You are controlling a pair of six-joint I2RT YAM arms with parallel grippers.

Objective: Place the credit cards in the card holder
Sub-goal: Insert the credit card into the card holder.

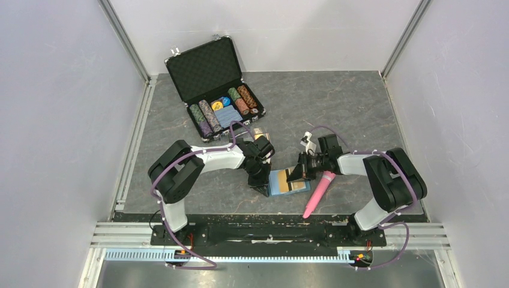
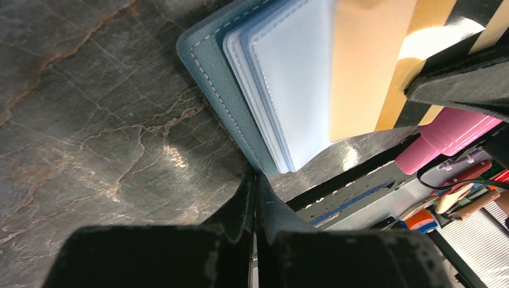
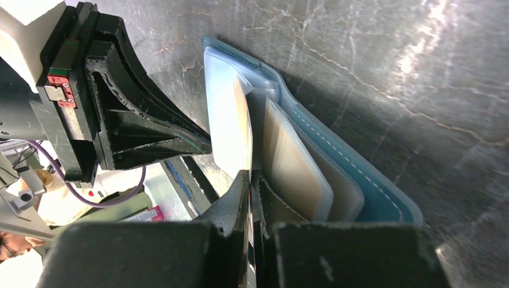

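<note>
Since the card (image 2: 360, 72) looks thin, stiff and slick, right gripper (image 3: 250, 180) pinches its edge tight, left gripper (image 2: 255, 198) clamps the floppy wallet (image 2: 288, 90) by its corner.

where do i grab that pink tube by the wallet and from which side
Pinch the pink tube across its narrow width on its near half, coming straight down from above. It lies flat on the table, long and slim, and its far end sits close to the card holder and the right gripper.
</note>
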